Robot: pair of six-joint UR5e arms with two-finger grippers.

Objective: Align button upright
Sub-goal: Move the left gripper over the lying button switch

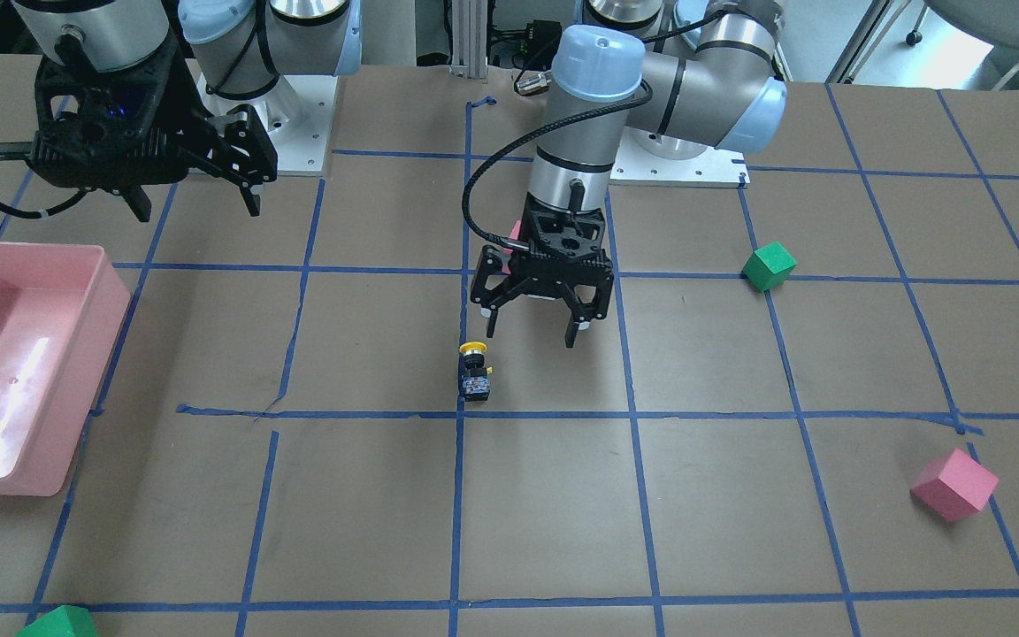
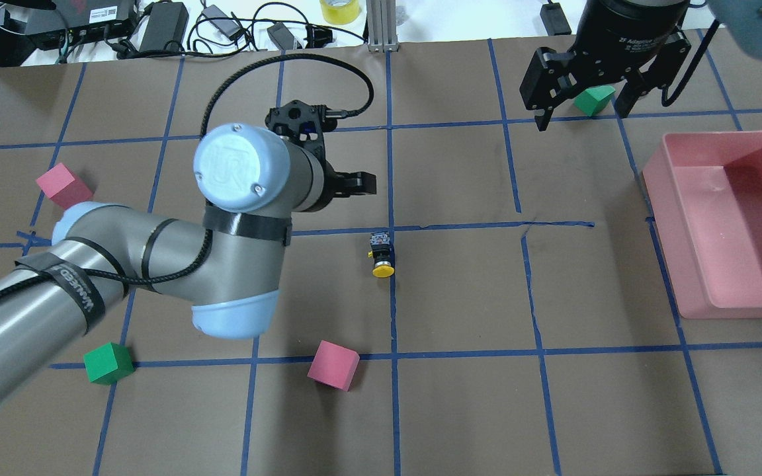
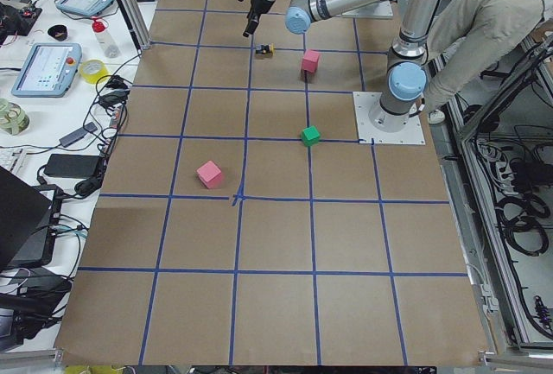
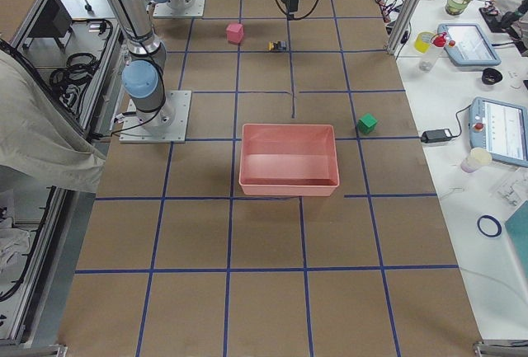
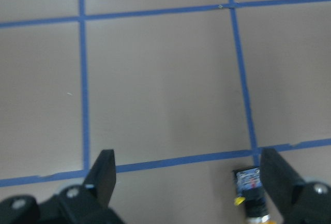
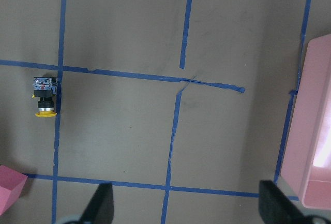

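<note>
Yellow-capped button one; pink cubes two; green cubes two; bin one.

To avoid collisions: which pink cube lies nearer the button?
The pink cube on the robot's side of the button; the other pink cube sits far left.

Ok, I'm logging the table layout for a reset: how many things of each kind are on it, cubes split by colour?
Pink cubes: 2
Green cubes: 2
Button: 1
Pink bin: 1
Total: 6
</note>
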